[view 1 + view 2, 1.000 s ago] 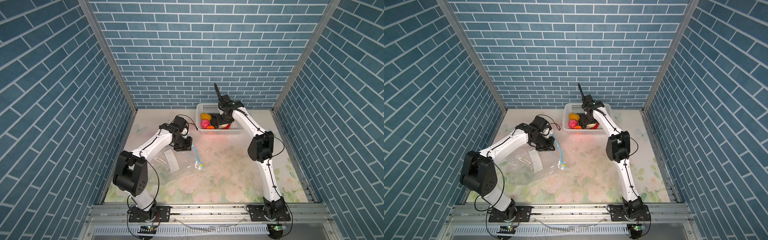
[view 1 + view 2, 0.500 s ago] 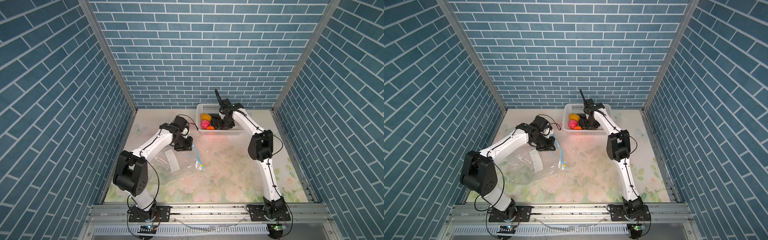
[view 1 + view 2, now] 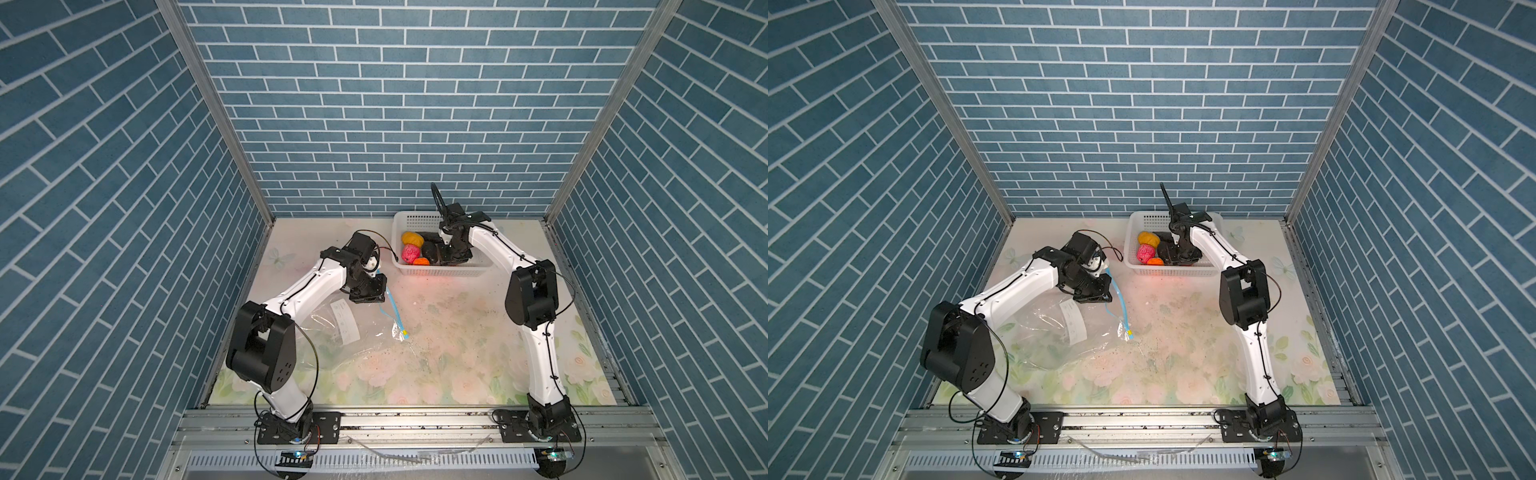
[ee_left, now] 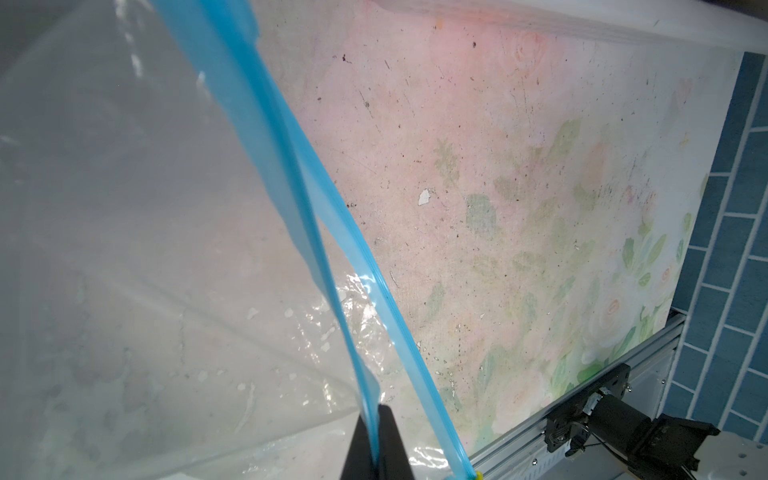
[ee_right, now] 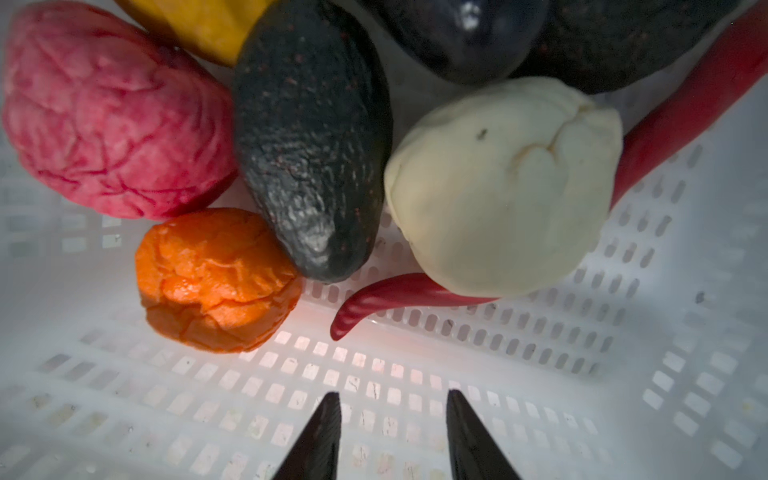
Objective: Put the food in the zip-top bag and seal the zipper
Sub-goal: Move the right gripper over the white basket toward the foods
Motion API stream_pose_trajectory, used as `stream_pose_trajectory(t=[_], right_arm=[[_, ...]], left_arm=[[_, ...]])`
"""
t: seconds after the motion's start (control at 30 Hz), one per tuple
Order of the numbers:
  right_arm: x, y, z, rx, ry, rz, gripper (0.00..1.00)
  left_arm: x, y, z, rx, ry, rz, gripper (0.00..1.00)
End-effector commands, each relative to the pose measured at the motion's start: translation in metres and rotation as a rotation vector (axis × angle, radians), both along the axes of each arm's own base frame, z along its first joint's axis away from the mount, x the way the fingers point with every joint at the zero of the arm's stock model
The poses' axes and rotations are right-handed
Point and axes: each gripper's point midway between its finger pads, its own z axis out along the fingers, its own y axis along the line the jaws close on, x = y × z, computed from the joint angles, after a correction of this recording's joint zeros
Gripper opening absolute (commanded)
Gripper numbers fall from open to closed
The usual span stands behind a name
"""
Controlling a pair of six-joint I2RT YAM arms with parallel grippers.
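Food: all the small toy pieces lie in the white perforated plastic basket (image 3: 440,272) at the back of the bench (image 3: 457,332). They are a cream lumpy ball (image 5: 503,187), a pink bumpy ball (image 5: 112,112), an orange wrinkled piece (image 5: 216,278), a yellow piece (image 5: 199,25), black ovals (image 5: 311,158) and a long red strip (image 5: 390,299).
Right fingers (image 5: 326,424): half open, holding nothing, low inside the basket over its bare floor.
Key relation: the food lies just beyond the fingertips, untouched. The curled end of the red strip and the orange piece are the nearest. The strip's long axis runs slantwise under the cream ball toward the basket wall.
Bag: the clear crinkly zip-top bag (image 3: 332,336) lies on the left part of the bench; I see no food in it.
Zipper: the two lips of the light-blue zipper strip (image 4: 291,166) stand apart, so the mouth is open.
Left fingers (image 4: 390,440): closed tightly on one lip, holding it raised.
Nearer arm: the right one; the left is occupied.
Room: the basket walls are close around the right fingers, while the bench between basket and bag mouth is free.
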Motion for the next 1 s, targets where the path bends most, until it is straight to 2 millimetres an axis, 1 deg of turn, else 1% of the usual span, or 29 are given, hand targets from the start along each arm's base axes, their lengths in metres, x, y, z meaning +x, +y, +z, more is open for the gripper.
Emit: stream_pose_trajectory(t=[0.0,0.03,0.1,0.37,0.47,0.57,0.67,0.77,0.97], right_arm=[[-0.009,0.008,0.012,-0.011,-0.051,0.098,0.43],[-0.011,0.009,0.008,-0.021,-0.052,0.114,0.43],[-0.013,0.012,0.017,-0.019,-0.087,0.141,0.44],[-0.023,0.020,0.015,-0.033,-0.130,0.231,0.44],[-0.025,0.025,0.017,-0.023,-0.136,0.238,0.44],[-0.025,0.037,0.020,-0.004,-0.136,0.254,0.44],[-0.029,0.049,0.016,-0.003,-0.129,0.280,0.45],[-0.036,0.057,0.009,-0.008,-0.115,0.304,0.46],[-0.048,0.057,0.002,-0.020,-0.098,0.317,0.44]], left_arm=[[-0.002,-0.003,-0.001,0.002,-0.001,-0.016,0.00],[-0.002,-0.003,-0.001,0.002,0.000,-0.014,0.00],[-0.001,-0.004,0.000,-0.002,-0.003,-0.012,0.00],[-0.005,-0.002,-0.001,0.006,-0.001,-0.014,0.00],[-0.007,0.000,-0.003,0.013,0.001,-0.012,0.00],[-0.008,0.001,-0.004,0.015,0.000,-0.009,0.00],[-0.010,0.003,-0.005,0.017,0.000,-0.004,0.00],[-0.011,0.004,-0.004,0.021,-0.003,-0.004,0.00],[-0.012,0.006,-0.003,0.027,-0.007,-0.005,0.00]])
